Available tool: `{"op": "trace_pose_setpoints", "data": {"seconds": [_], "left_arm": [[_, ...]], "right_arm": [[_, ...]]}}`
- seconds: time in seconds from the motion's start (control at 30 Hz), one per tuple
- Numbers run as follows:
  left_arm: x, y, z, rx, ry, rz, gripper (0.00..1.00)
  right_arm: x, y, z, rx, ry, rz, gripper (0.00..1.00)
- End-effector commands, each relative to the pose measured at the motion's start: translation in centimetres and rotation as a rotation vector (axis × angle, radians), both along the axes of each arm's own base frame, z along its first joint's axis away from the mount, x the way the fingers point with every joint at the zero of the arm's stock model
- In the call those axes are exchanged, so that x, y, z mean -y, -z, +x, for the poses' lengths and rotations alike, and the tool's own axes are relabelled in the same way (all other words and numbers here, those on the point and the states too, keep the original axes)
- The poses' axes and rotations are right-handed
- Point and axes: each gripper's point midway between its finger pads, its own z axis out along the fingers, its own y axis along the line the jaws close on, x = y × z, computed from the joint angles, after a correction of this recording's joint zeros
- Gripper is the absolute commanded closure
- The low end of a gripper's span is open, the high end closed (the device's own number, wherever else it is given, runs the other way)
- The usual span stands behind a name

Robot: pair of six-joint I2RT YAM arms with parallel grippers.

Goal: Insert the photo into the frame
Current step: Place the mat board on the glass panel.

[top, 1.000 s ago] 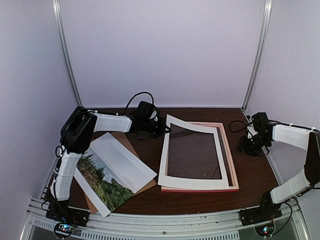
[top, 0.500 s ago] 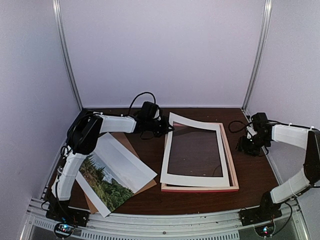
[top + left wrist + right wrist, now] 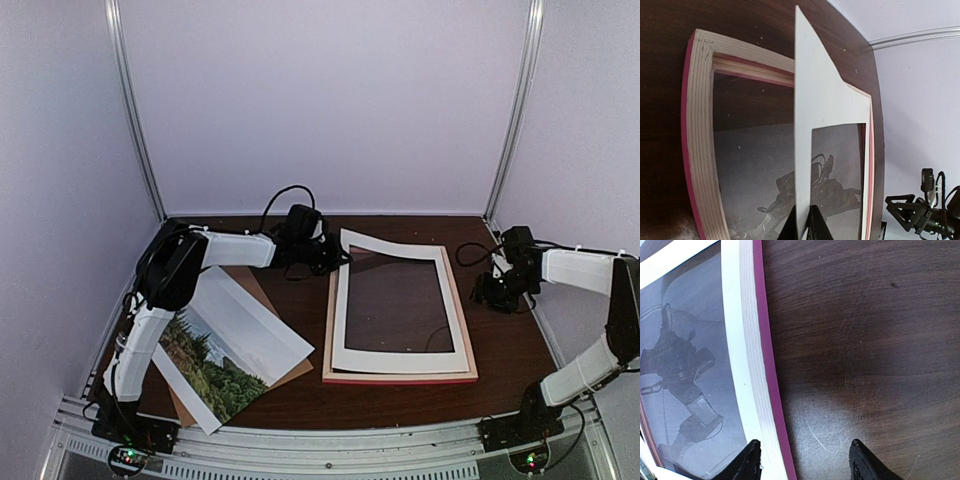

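Note:
The photo (image 3: 225, 345), a landscape print with a white border, lies at the left on a brown backing board (image 3: 257, 283). The pink frame (image 3: 400, 378) lies flat in the middle of the table, with pale wood sides (image 3: 700, 150). A white mat (image 3: 390, 360) rests over it, its far left corner lifted. My left gripper (image 3: 338, 258) is shut on that corner, and the mat (image 3: 815, 100) stands edge-on between its fingers (image 3: 804, 227). My right gripper (image 3: 488, 297) is open just right of the frame. Its jaws (image 3: 805, 460) straddle the frame's pink edge (image 3: 765, 365) and bare table.
The dark wooden table (image 3: 520, 350) is enclosed by pale walls with metal posts at the back corners. A metal rail (image 3: 330, 445) runs along the near edge between the arm bases. Cables trail behind both wrists.
The left arm has carried the mat to the right and the mat has come down closer onto the frame. The right arm has stayed where it was.

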Motion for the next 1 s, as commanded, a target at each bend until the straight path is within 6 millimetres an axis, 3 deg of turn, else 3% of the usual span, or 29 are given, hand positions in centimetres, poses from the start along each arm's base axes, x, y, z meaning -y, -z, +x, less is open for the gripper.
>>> {"op": "trace_pose_setpoints", "data": {"seconds": [0.0, 0.4, 0.57, 0.97], "left_arm": [[0.8, -0.7, 0.1, 0.02, 0.022, -0.02, 0.9], [0.4, -0.1, -1.0, 0.001, 0.053, 0.028, 0.82], [0.2, 0.2, -1.5, -0.01, 0.069, 0.047, 0.73], [0.0, 0.2, -1.8, -0.005, 0.099, 0.096, 0.63]], "right_arm": [[0.0, 0.0, 0.4, 0.016, -0.008, 0.003, 0.4], [-0.2, 0.5, 0.4, 0.01, -0.009, 0.016, 0.39], [-0.3, 0.6, 0.5, 0.01, -0.008, 0.018, 0.39], [-0.5, 0.7, 0.6, 0.011, -0.01, 0.027, 0.39]]}}
